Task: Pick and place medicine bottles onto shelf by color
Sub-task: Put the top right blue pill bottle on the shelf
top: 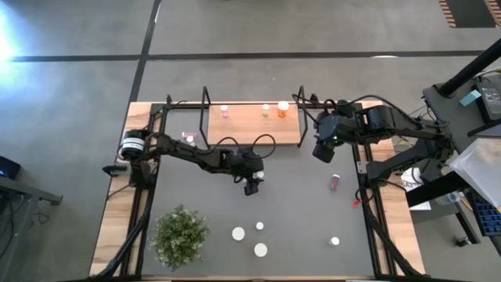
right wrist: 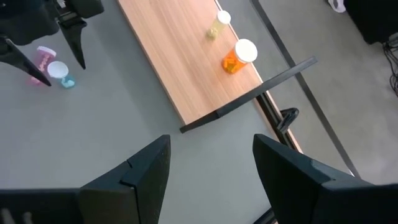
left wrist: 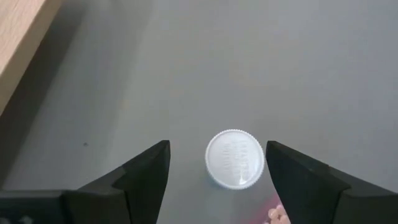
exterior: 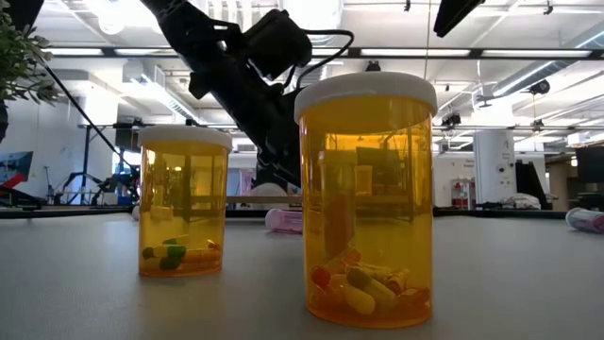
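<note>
My left gripper (left wrist: 217, 147) is open and tipped down over the mat in front of the shelf (top: 254, 123). A small upright bottle with a white cap (left wrist: 235, 158) and a pale blue body (right wrist: 64, 81) stands between its fingers with a gap on each side. A pink bottle (right wrist: 42, 57) lies beside it. On the shelf stand a pink bottle (top: 225, 110), a yellowish one (right wrist: 217, 25) and an orange one (right wrist: 237, 57). My right gripper (right wrist: 211, 140) hangs open high above the shelf's right end, holding nothing.
Two orange bottles (exterior: 183, 203) (exterior: 366, 198) stand close to the low camera. Several white-capped bottles (top: 261, 250) stand near the front edge beside a green plant (top: 180, 235). One pink bottle (top: 335, 182) lies at the right, and another (top: 188, 137) is left of the shelf.
</note>
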Robot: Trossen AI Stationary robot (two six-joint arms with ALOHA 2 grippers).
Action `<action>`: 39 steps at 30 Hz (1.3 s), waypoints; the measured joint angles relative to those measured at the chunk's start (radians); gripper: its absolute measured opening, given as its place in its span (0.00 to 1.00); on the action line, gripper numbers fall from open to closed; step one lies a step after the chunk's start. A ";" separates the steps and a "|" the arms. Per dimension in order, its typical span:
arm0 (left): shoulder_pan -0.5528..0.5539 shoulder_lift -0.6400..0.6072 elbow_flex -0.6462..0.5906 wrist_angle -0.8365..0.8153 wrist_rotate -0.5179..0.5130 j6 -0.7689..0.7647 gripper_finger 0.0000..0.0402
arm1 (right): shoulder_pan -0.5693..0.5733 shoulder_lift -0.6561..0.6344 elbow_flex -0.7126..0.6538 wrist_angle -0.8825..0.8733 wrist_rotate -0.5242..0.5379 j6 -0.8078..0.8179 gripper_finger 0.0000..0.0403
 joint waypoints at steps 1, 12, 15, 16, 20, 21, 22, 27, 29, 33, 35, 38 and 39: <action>0.000 0.000 0.000 0.000 0.000 0.000 0.62 | 0.000 0.000 0.000 0.001 0.000 0.000 0.54; 0.000 0.000 0.000 0.002 0.000 -0.001 0.40 | 0.000 0.000 0.000 0.009 0.000 0.000 0.54; 0.000 0.000 0.000 0.010 0.000 -0.001 0.34 | 0.000 0.000 0.000 0.010 0.000 0.000 0.54; 0.000 0.000 0.000 0.012 0.000 -0.002 0.33 | 0.000 0.000 0.000 0.011 0.000 0.000 0.54; 0.000 0.000 0.015 0.009 0.001 -0.040 0.28 | 0.000 0.000 0.000 0.012 0.000 0.000 0.54; 0.000 -0.003 0.020 0.010 0.001 -0.052 0.28 | 0.000 0.000 0.000 0.012 0.000 0.000 0.54; 0.000 -0.005 0.027 0.010 0.001 -0.053 0.27 | 0.000 0.000 0.000 0.012 0.000 0.000 0.54; 0.004 -0.007 0.060 0.010 -0.001 -0.053 0.27 | 0.000 0.000 0.000 0.012 0.000 0.000 0.54; 0.011 -0.007 0.072 0.009 -0.001 -0.053 0.27 | 0.000 0.000 0.000 0.012 0.000 0.000 0.54; 0.040 -0.007 0.103 -0.003 -0.002 -0.079 0.27 | 0.000 0.000 0.000 0.012 0.000 0.000 0.54; 0.061 -0.007 0.119 -0.002 -0.002 -0.113 0.27 | 0.000 0.000 0.000 0.012 0.000 0.000 0.54; 0.096 -0.008 0.137 -0.002 -0.004 -0.131 0.27 | 0.000 0.000 0.000 0.013 0.000 0.000 0.54; 0.108 -0.008 0.142 -0.003 -0.004 -0.131 0.27 | 0.000 0.000 0.000 0.013 0.000 0.000 0.54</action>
